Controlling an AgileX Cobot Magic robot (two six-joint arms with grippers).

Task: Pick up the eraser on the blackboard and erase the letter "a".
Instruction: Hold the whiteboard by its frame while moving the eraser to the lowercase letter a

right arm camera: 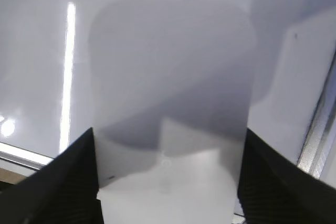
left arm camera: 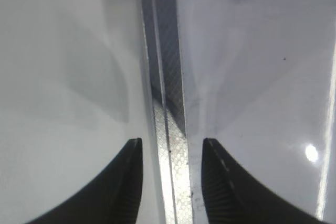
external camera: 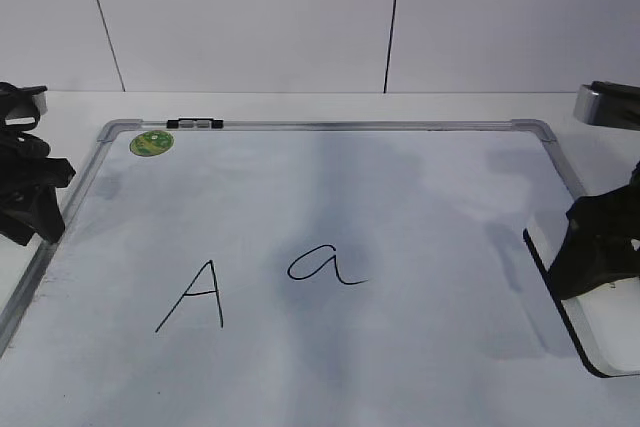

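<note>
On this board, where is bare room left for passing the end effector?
Free: the blackboard middle between the green sticker and the eraser, and right of the letter "a". Crowded: the right edge, where the right end effector straddles the eraser.

Hidden and cropped parts

The right pincer (external camera: 592, 247) is covering much of the eraser (external camera: 610, 332); the blackboard (external camera: 330, 127) is running off the lower edge.

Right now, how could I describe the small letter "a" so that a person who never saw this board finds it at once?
Start from the whiteboard with the silver frame and the green sticker in its far left corner. Near the board's middle stand two black marker letters side by side. The small "a" is the right one: low and round with a loop and a trailing tail, while the capital "A" at its left is taller and angular.
</note>
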